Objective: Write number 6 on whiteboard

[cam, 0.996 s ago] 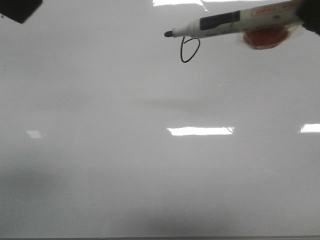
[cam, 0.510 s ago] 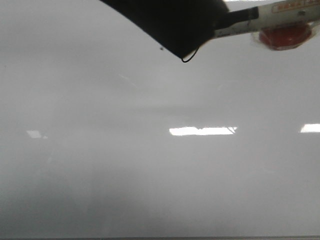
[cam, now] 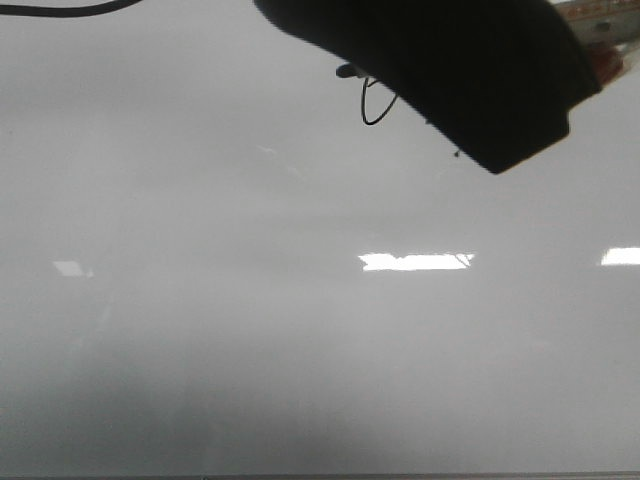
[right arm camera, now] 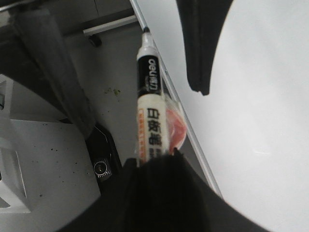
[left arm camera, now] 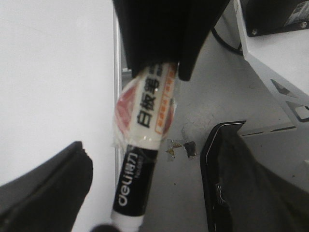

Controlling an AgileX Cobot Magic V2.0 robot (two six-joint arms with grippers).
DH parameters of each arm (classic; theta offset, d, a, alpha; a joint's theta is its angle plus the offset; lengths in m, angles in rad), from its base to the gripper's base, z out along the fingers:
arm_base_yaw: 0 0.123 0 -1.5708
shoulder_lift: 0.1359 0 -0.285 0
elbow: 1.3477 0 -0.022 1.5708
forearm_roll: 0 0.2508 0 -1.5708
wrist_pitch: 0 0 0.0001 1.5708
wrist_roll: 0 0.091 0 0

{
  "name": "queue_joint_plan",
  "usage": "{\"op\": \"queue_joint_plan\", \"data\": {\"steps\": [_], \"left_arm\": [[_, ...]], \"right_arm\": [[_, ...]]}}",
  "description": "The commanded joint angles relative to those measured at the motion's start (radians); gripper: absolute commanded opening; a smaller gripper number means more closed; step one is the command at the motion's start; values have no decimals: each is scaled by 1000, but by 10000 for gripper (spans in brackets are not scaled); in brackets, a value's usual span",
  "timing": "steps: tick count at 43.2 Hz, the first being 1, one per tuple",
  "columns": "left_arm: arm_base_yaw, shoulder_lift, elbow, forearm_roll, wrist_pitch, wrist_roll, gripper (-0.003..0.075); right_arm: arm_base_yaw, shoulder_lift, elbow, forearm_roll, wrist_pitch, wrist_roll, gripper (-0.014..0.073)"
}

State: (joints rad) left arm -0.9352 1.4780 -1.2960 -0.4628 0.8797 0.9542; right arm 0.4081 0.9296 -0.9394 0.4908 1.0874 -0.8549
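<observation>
Marker: white-and-black whiteboard marker [right arm camera: 148, 104], pinched by right gripper [right arm camera: 159, 166] for writing.
Left gripper [cam: 450, 70]: upper frame; jaw state unclear.
Mark: thin black number 6 [cam: 376, 108], upper-centre on glossy pale whiteboard [cam: 300, 330], partly hidden.

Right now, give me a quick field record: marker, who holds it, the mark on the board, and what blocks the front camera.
marker: white-and-black whiteboard marker, uncapped, red round piece taped to its barrel
holder: right gripper shut on the marker
left gripper: near the marker, open or shut cannot be told
mark: thin black loop on the whiteboard, partly hidden
number 6: not readable as finished
front view block: dark arm part across the top
</observation>
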Motion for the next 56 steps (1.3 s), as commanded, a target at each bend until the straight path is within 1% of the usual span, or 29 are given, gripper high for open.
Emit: {"op": "queue_joint_plan", "data": {"steps": [1, 10, 14, 19, 22, 24, 26, 29, 32, 34, 35, 38, 40, 41, 44, 46, 50, 53, 56], "left_arm": [[-7, -32, -33, -40, -18, 9, 445], [-7, -32, -33, -28, -4, 9, 278], [-7, -32, -33, -21, -4, 9, 215], [-7, -32, -33, -21, -4, 9, 161], [-7, -32, -33, -21, -4, 9, 134], [-7, -32, -33, -19, -4, 9, 119], [-7, -32, -33, -15, -4, 9, 106], [-7, -32, -33, -11, -4, 9, 90], [-7, -32, -33, 4, -4, 5, 80], [-7, -32, -33, 30, -4, -7, 80], [-5, -32, -33, 48, -4, -27, 80], [-5, -40, -33, 137, -4, -114, 80], [-5, -50, -33, 215, -4, -183, 80], [-5, -55, -33, 239, -4, -218, 80], [-5, -76, -33, 393, 3, -364, 80], [-5, -91, -33, 498, 17, -446, 80], [-5, -119, -33, 696, 68, -657, 80], [18, -138, -33, 807, 129, -792, 80], [75, -161, -30, 885, 198, -889, 80]], "right_arm": [[2, -16, -22, 44, -41, -12, -58], [2, -16, -22, 44, -41, -12, -58], [2, -16, -22, 44, -40, -12, -58], [2, -16, -22, 44, -41, -12, -52], [2, -16, -22, 44, -41, -12, -22], [2, -16, -22, 44, -41, -12, 18], [2, -16, -22, 44, -41, -12, 80], [2, -16, -22, 44, -41, -12, 199], [2, -16, -22, 44, -41, -12, 350], [-2, -16, -22, 42, -35, -12, 427], [-4, -16, -23, 36, -28, -12, 472], [-21, -26, -32, -6, -8, 6, 554], [-39, -39, -35, -34, -9, 38, 578], [-48, -47, -35, -52, -17, 59, 583], [-83, -62, -35, -87, -36, 108, 582], [-107, -72, -35, -97, -39, 123, 582], [-140, -82, -33, -98, -44, 135, 582], [-149, -82, -33, -98, -43, 138, 582], [-149, -82, -33, -98, -42, 138, 582]]}}
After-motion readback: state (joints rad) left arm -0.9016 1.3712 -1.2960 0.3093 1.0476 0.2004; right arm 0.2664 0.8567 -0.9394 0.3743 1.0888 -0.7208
